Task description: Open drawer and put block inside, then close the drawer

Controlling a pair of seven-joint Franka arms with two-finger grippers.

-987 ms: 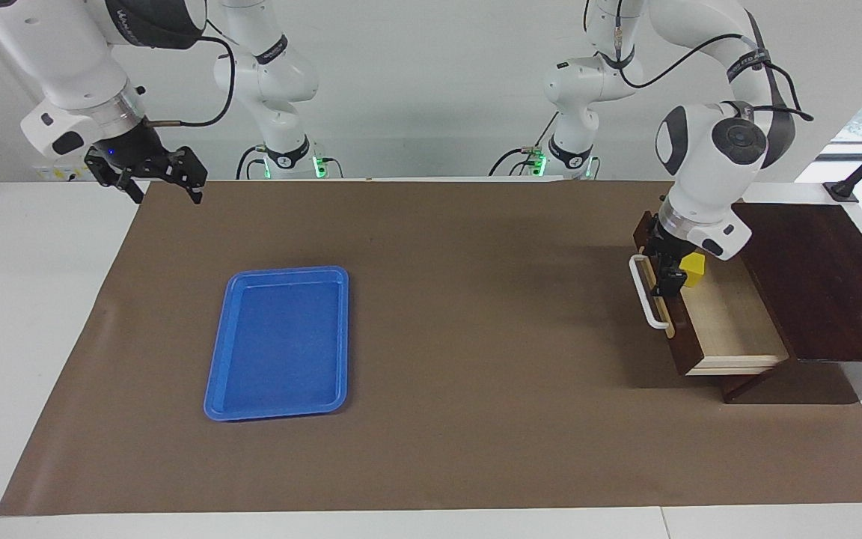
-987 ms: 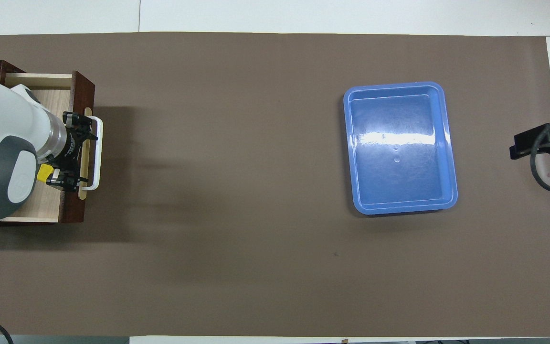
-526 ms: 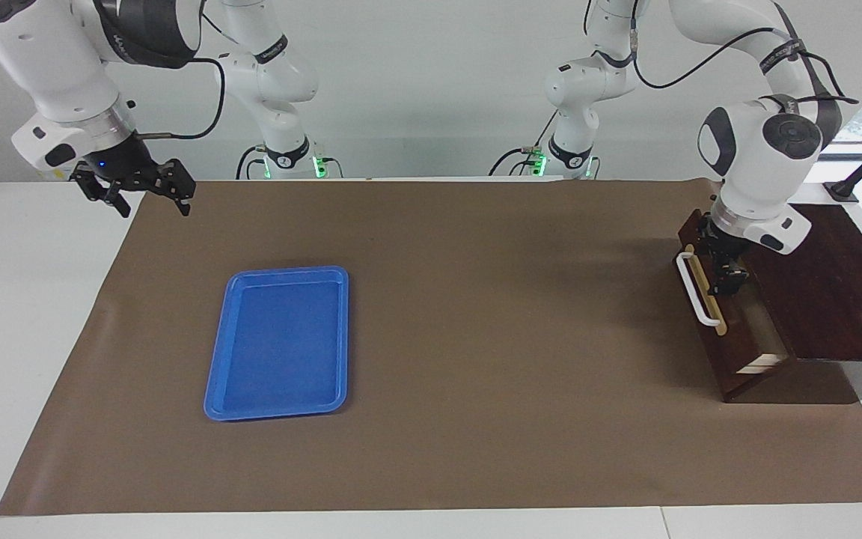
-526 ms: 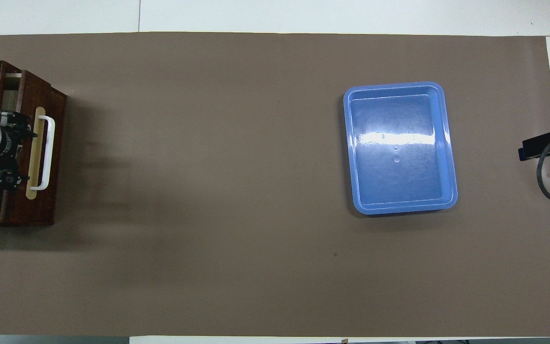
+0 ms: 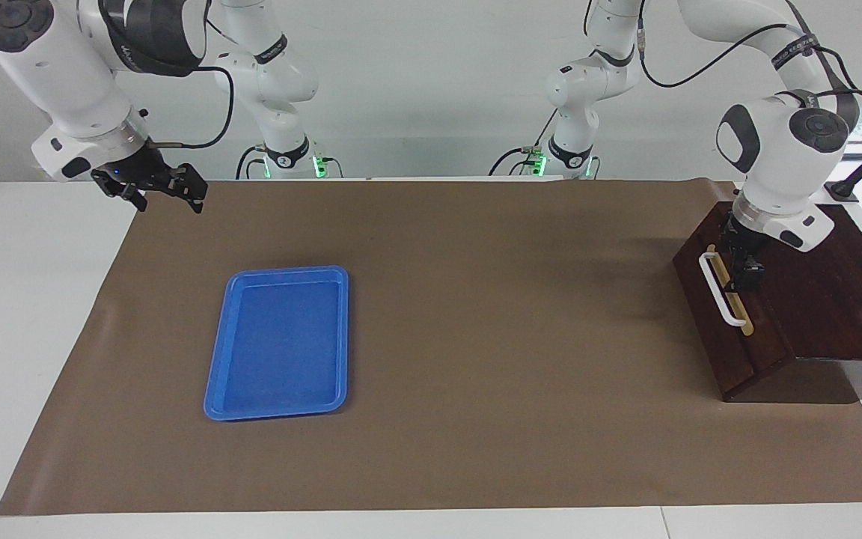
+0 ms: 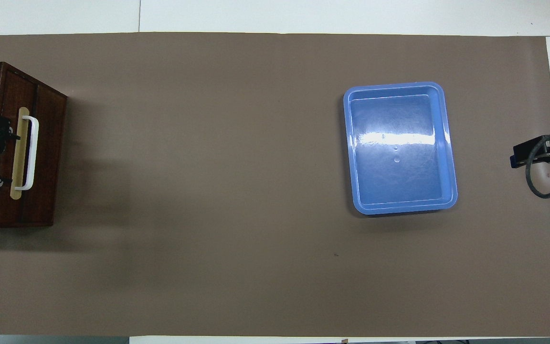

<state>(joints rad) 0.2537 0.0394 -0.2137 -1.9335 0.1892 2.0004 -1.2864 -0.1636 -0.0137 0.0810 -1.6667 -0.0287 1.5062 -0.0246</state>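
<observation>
- Drawer [image 5: 726, 311] reads shut: its dark front sits flush with the brown box [image 5: 827, 292] and no pale interior shows in either view.
- Block isn't visible anywhere now. Judging from the shut front, it's inside the drawer, so open, load and close all look done.
- What's left for you, as I read it: back the left tool [image 5: 744, 273] off the front and retract. Nothing else looks pending.
- Left tool sits against the top of the drawer front, just beside the white handle [image 5: 721, 288], fingers spread, pinching nothing.
- Right tool [image 5: 153, 187] hangs over the surface edge at its own arm's end, up toward the robots from the blue tray [image 5: 279, 342], fingers spread, empty. That arm is waiting.
- Versus a second ago: the drawer was pulled well out, pale floor exposed, yellow block lying inside right beside the left tool. Half a second ago only a sliver of gap was left. Now fully home.
- Left tool rode inward with the front the whole way. Right tool only drifted slightly. Tray hasn't moved.
</observation>
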